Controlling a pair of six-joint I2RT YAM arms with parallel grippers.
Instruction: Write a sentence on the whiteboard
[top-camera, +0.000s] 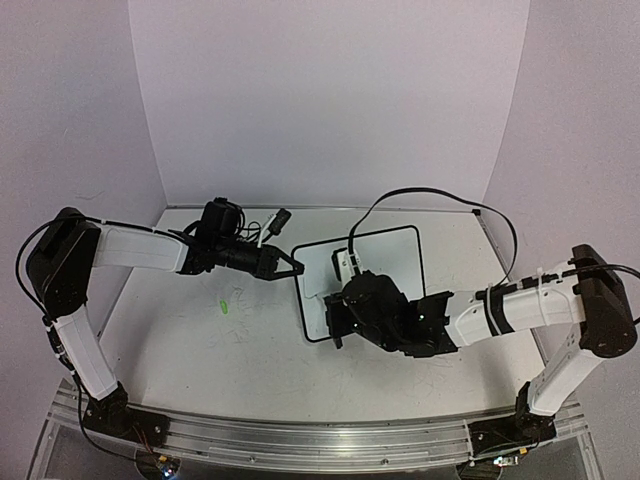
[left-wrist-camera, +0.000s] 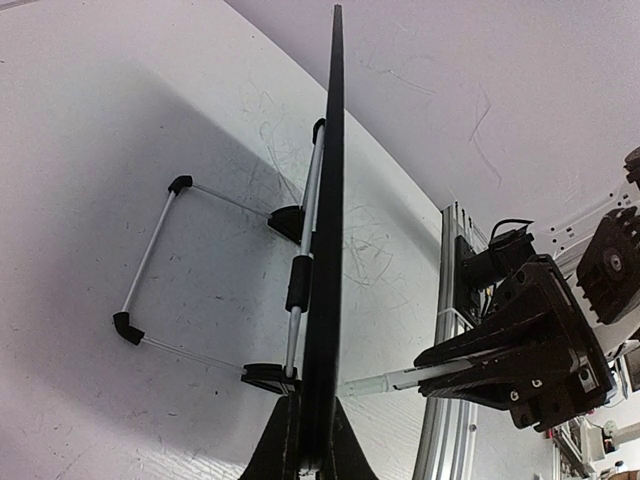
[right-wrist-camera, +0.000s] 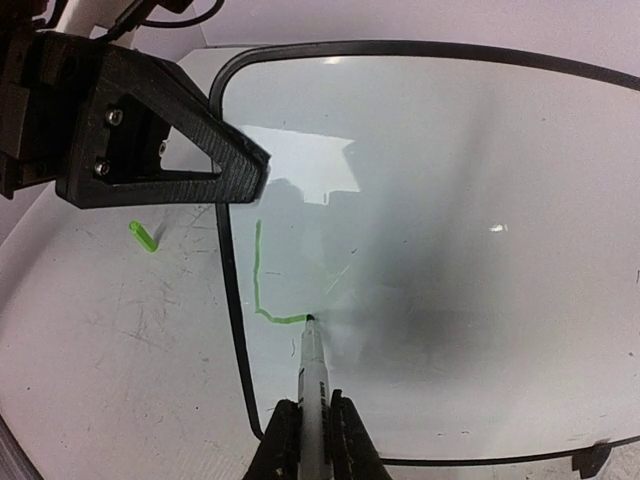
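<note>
Nearest the viewer, an aluminium rail (top-camera: 300, 440) is fixed along the front edge of the table (top-camera: 190, 350), and both arm bases are bolted to it. Beyond the rail, the right tool (right-wrist-camera: 312, 420) is seen pinched tight around a marker (right-wrist-camera: 311, 365), which is held point forward. The tip of the marker is pressed against the lower left part of the whiteboard (right-wrist-camera: 450, 200). A green line (right-wrist-camera: 258, 270) is drawn there, running down the board and bending towards the tip. The whiteboard is placed right of the table's centre, between the two tools, and is propped at a tilt on a wire stand (left-wrist-camera: 150, 250) behind it, whose black-capped corners rest on the scribbled table. The upper left edge of the board's black frame is gripped by the left tool (left-wrist-camera: 312, 440), one finger pressed against each face. A small green piece (top-camera: 226, 305) is seen lying on the table to the left of the board, near the left tool but apart from it. Farthest back, the table is enclosed by plain pale walls (top-camera: 330, 100).
</note>
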